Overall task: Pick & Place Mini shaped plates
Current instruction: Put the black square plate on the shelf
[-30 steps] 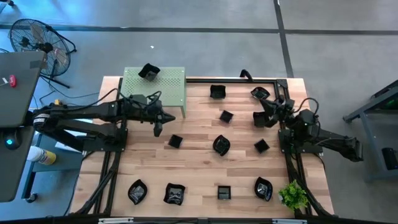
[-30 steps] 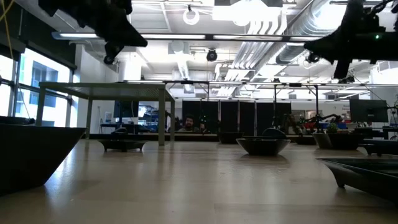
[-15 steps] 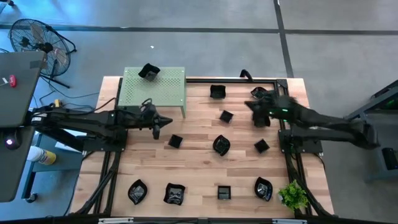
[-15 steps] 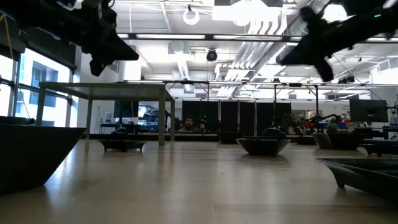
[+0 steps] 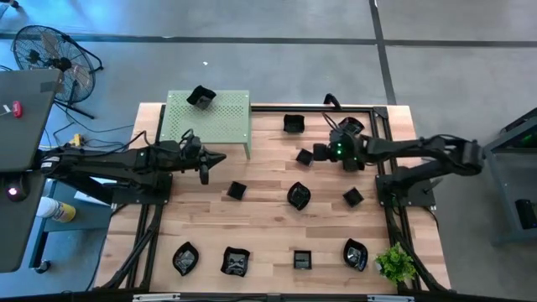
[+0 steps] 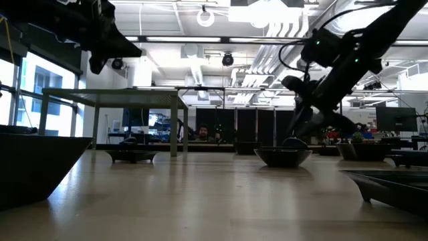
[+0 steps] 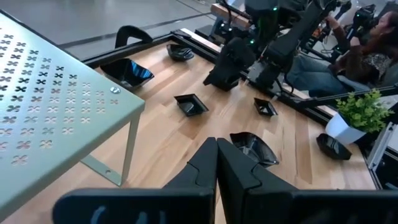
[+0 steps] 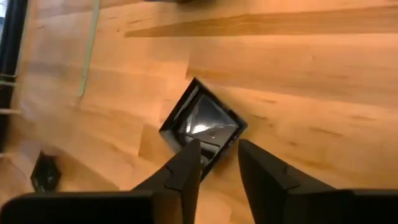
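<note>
Several small glossy black mini shaped plates lie scattered on the wooden table (image 5: pixel 268 226). One more plate (image 5: pixel 201 96) sits on top of the green perforated stand (image 5: pixel 214 126). My right gripper (image 8: pixel 217 155) is open and reaches in from the table's right side. It hovers over the near corner of a small square plate (image 8: pixel 202 124), the same plate (image 5: pixel 305 156) that lies at the table's far middle. I cannot tell whether the fingers touch it. My left gripper (image 7: pixel 216 149) is shut on nothing and hangs in the air beside the stand's near right corner.
A small green plant (image 5: pixel 396 262) stands at the near right corner. Other plates lie close by, at the far edge (image 5: pixel 292 124), at the far right (image 5: pixel 351 126) and mid-table (image 5: pixel 298 195). A row of plates lines the near edge. Black frame rails run along the right side.
My right arm has swung out from the table's right edge toward the left and come down over the small square plate. My left gripper has drifted a little toward the table's left edge, still shut. No plate has moved.
</note>
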Action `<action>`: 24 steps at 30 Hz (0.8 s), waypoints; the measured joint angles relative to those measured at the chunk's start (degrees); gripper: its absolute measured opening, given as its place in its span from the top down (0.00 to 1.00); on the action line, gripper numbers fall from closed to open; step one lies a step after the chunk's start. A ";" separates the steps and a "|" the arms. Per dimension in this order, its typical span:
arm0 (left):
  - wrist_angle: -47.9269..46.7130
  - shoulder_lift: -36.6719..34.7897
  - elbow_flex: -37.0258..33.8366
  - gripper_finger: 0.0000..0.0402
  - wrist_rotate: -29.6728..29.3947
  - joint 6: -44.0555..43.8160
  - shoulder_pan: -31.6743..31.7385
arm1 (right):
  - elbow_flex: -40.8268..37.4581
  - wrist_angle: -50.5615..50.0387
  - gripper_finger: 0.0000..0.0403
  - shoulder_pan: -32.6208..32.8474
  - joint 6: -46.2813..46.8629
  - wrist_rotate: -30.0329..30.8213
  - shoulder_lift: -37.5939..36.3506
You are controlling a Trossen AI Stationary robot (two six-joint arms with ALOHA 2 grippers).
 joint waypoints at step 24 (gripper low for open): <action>-0.32 0.17 0.00 1.00 -0.93 0.07 0.00 | 0.09 11.92 0.99 -1.53 1.51 -4.14 12.75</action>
